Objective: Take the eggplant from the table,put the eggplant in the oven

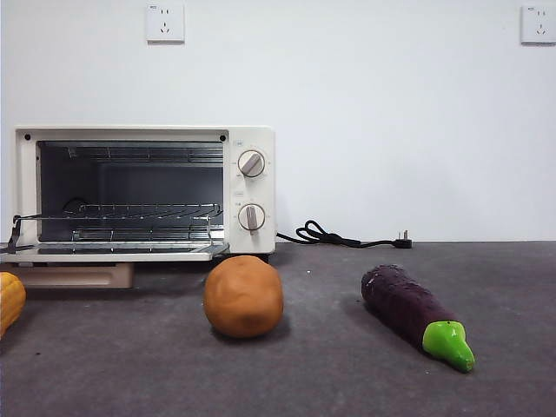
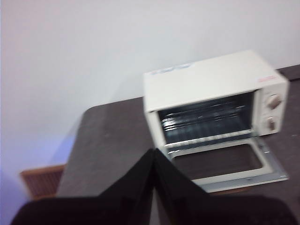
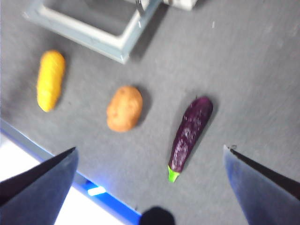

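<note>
While the left fingers (image 2: 153,187) sit pressed together, the right fingers (image 3: 150,161), spread wide, hang above the eggplant (image 3: 190,132), which lies lengthwise between them on the surface (image 3: 262,84).

Oven (image 1: 143,195) back left on table (image 1: 347,382) — potato (image 1: 243,296) before it, eggplant (image 1: 415,314) right.

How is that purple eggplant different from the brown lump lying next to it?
The eggplant is long and slim; the brown lump is round and stout. The eggplant is dark purple with a bright green pointed cap; the lump is plain orange-brown all over. The lump lies nearer the open oven than the eggplant does. Both rest on the table, untouched by any gripper.
</note>
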{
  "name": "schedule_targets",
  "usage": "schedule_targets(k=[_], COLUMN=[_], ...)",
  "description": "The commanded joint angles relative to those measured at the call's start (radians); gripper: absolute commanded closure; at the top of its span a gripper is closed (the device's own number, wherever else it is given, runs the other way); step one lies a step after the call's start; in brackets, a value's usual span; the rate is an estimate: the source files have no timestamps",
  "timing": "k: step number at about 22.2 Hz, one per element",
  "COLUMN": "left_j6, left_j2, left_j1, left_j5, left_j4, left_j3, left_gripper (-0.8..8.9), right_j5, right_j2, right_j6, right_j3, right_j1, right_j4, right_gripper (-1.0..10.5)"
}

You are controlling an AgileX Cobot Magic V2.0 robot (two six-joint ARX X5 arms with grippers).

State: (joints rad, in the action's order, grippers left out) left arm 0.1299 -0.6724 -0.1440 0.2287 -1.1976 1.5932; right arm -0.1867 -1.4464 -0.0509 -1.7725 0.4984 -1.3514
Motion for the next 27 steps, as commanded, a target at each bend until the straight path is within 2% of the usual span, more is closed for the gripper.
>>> schedule_targets(k=[1,15,18,27], left_j6=[-0.007,-0.007,-0.008,-0.008], left_j2=[0.015,0.037,0.037,0.037], left_j1=[0.001,0.001,0.001,0.001], left_j5=[0.027,0.025,-0.026,-0.031], left_j4=[0.0,-0.035,-0.035,-0.035], left_j3=[-0.006,-0.006,-0.006,-0.006], left_gripper=[8.19,8.19,8.19,8.19], right_j5=[0.005,0.004,0.003,0.005], right_j2=[-0.037,-0.056,-0.056,-0.062], right_j6=[0.01,-0.107,-0.14,-0.211], right_j3=[0.067,0.599,0.705,0.87], right_j1=[0.002,0.006,0.008,0.048], right_j4=[-0.002,0.367,0.468,0.666], right_gripper=[3.8,3.8,3.8,3.9])
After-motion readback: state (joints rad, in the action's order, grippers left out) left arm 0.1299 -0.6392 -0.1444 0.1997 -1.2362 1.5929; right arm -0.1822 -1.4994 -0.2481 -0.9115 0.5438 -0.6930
